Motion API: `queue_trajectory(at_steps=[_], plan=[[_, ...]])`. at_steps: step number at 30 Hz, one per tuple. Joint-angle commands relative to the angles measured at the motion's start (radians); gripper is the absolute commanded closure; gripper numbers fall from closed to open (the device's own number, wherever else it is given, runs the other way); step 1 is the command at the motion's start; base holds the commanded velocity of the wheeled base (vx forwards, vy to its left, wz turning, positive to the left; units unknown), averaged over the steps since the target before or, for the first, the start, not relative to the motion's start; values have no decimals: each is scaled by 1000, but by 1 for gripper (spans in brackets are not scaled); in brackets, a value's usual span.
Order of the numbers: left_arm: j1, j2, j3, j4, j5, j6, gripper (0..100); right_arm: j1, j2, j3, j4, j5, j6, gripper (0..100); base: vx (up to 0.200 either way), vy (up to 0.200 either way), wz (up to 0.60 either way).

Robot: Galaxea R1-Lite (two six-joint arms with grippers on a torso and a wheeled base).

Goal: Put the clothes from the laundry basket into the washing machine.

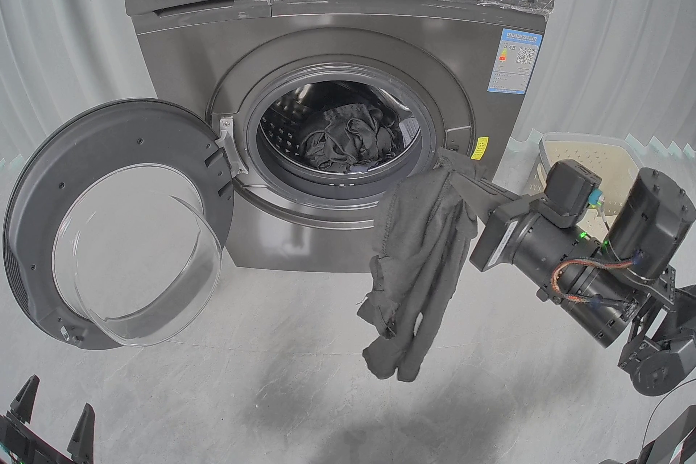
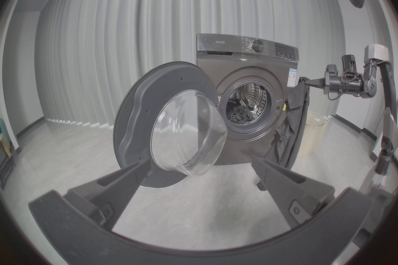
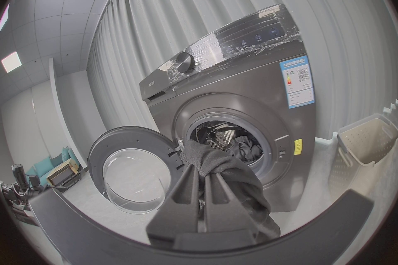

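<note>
The dark grey cloth garment (image 1: pixel 417 255) hangs limp in front of the grey front-loading washing machine (image 1: pixel 326 38), just right of its open drum. The right gripper (image 1: pixel 453 174) has its fingers clamped tight on the garment's top. Other dark clothes (image 1: pixel 348 135) lie inside the drum, and the round door (image 1: pixel 116 219) stands swung wide. The cream plastic laundry basket (image 1: pixel 602 157) sits beside the machine. The left gripper (image 1: pixel 54 415) is low and well apart, fingers spread and empty.
</note>
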Motion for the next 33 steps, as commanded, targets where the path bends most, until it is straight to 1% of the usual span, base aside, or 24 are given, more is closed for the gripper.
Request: queue_trajectory(at_steps=[1, 3, 5, 7, 8, 9, 10, 11, 12, 13, 14, 15, 17, 18, 19, 20, 23, 24, 25, 27, 28, 29, 32, 33], plan=[[2, -18, 16, -1, -2, 17, 0, 30, 58, -45, 0, -4, 2, 100, 0, 0, 0], [2, -18, 16, -3, -11, 47, 0, 33, 79, -52, -3, -4, -2, 100, 0, 0, 0], [2, -18, 16, -3, -19, 53, 0, 41, 93, -62, -3, -4, -2, 100, 0, 0, 0], [3, -18, -16, -26, -45, 30, 0, 56, 113, -93, -13, -4, 1, 100, 0, 0, 0], [3, -18, -24, -30, -46, 28, 0, 58, 115, -95, -13, -4, 1, 100, 0, 0, 0], [14, 8, -156, -61, -77, -6, 0, 58, 133, -122, -31, -7, 1, 100, 0, 0, 0], [14, 8, -156, -61, -77, -6, 0, 58, 133, -122, -31, -7, 1, 100, 0, 0, 0], [8, 80, -255, -49, -117, -10, 0, 58, 159, -165, -51, -16, 1, 100, 0, 0, 0], [6, 106, -266, -41, -135, -6, 0, 58, 175, -188, -63, -19, 1, 100, 0, 0, 0], [6, 146, -272, -40, -158, 5, 0, 58, 193, -214, -77, -19, -1, 100, 0, 0, 0], [6, 146, -272, -40, -158, 5, 0, 58, 193, -214, -77, -19, -1, 100, 0, 0, 0], [6, 247, -258, -50, -211, 28, 0, 58, 222, -251, -100, -21, -4, 100, 0, 0, 0], [3, 307, -251, -61, -246, 40, 0, 58, 237, -271, -109, -21, -4, 100, 0, 0, 0], [3, 379, -243, -90, -286, 50, 0, 58, 250, -286, -114, -22, -4, 100, 0, 0, 0], [3, 387, -243, -95, -289, 50, 0, 58, 253, -289, -114, -24, -2, 100, 0, 0, 0], [0, 477, -240, -158, -338, 56, 0, 59, 262, -306, -126, -29, -4, 100, 0, 0, 0], [-9, 615, -237, -270, -419, 59, 0, 58, 277, -322, -140, -29, -5, 100, 0, 0, 0], [-21, 661, -237, -302, -436, 59, 0, 58, 280, -323, -142, -29, -4, 100, 0, 0, 0], [-26, 674, -239, -311, -441, 59, 0, 58, 282, -323, -142, -29, -4, 100, 0, 0, 0], [-75, 777, -242, -382, -442, 57, 0, 58, 288, -325, -143, -29, -4, 100, 0, 0, 0], [-78, 781, -242, -386, -442, 57, 0, 58, 290, -325, -143, -29, -4, 100, 0, 0, 0], [-118, 852, -242, -441, -439, 51, 0, 58, 293, -326, -152, -29, -4, 100, 0, 0, 0], [-156, 936, -242, -503, -431, 47, 0, 56, 299, -326, -152, -30, -5, 100, 0, 0, 0], [-175, 990, -242, -543, -425, 44, 0, 56, 305, -326, -154, -30, -5, 100, 0, 0, 0]])
